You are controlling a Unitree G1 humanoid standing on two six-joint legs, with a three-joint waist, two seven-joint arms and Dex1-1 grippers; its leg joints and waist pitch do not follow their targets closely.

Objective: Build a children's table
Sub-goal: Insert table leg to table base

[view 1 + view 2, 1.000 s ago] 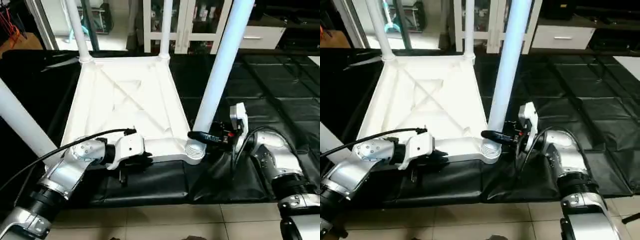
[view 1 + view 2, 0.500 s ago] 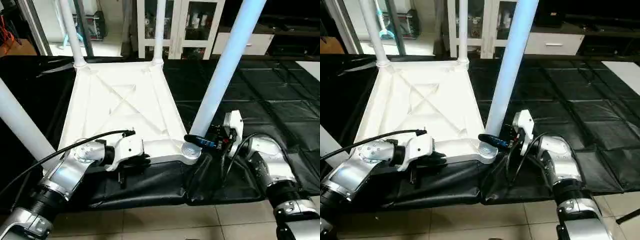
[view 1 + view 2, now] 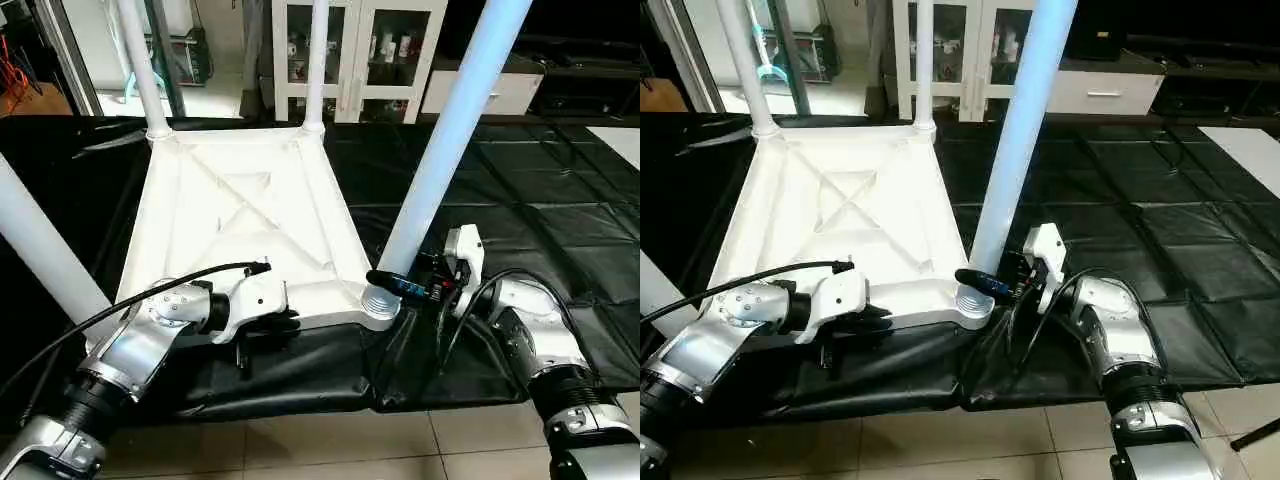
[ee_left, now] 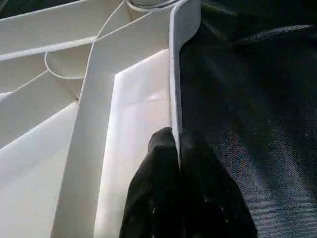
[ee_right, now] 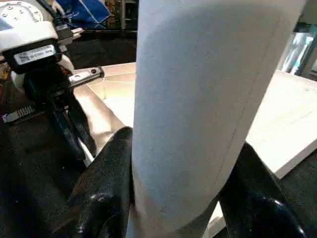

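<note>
Seen upside down on the black mat [image 3: 560, 210]: white table top [image 3: 235, 215], ribbed underside up, a leg in every corner socket. Between the two black fingers of the right gripper [image 3: 396, 283], clasped low on its shaft: the near-right leg [image 3: 440, 170], long axis running steeply up and away from the jaws, its foot directly below them in the ringed socket [image 3: 378, 303]. Jaws about half spread, a finger [image 5: 101, 198] pressed against each side of the tube, so pinching the leg rather than standing free. Left gripper [image 3: 262, 322] pressed together on the thin near rim of the top [image 4: 173, 94], rim running straight ahead out of the fingers [image 4: 161, 163], mat to one side of it and ribbed plastic to the other. Nearer arm to this leg: clearly the right; the left well off to the side, steadying the top. Likely hinge of the coming move: leg axis lined up with the socket beneath the jaws, push or twist down along that axis. Against a second ago: whole picture shifted, cabinet [image 3: 345, 50] showing more fully, mostly camera movement; right wrist a little more tilted beside the leg; both grips unchanged, leg and top in the same relation.
</note>
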